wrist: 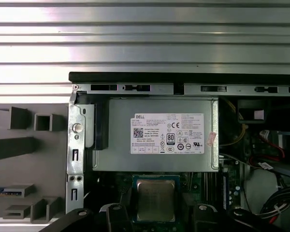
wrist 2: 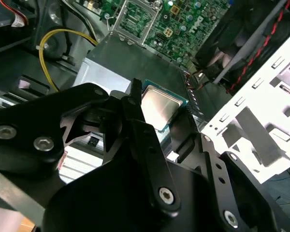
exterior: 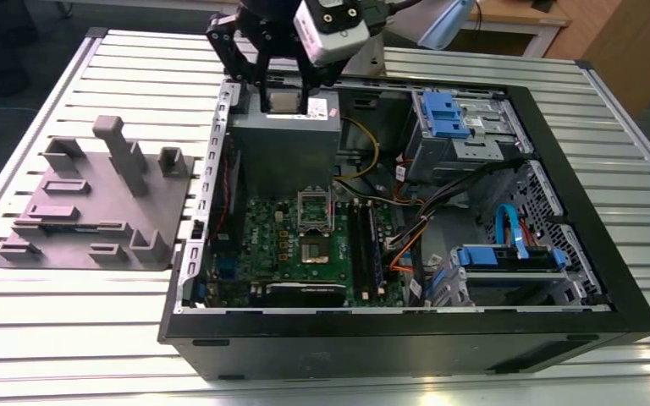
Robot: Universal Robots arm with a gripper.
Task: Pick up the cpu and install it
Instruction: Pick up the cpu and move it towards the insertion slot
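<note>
The cpu (exterior: 283,102) is a small square chip with a silver-grey top. It hangs between the black fingers of my gripper (exterior: 283,93), which is shut on its edges. In the exterior view it is held just above the grey metal box at the back of the open computer case (exterior: 415,338). In both wrist views the cpu (wrist 2: 159,107) (wrist: 154,199) lies flat between the fingers (wrist: 117,212). The green motherboard (exterior: 285,254) lies lower in the case, with its metal-framed socket (exterior: 316,205) uncovered.
Directly under the gripper is a big grey metal box (wrist: 164,111) with a white label. Blue drive cages (exterior: 456,114) and loose cables (exterior: 415,224) take up the case toward the exterior view's right. A grey plastic fixture (exterior: 94,203) with posts stands on the slatted table (exterior: 77,338) at the left.
</note>
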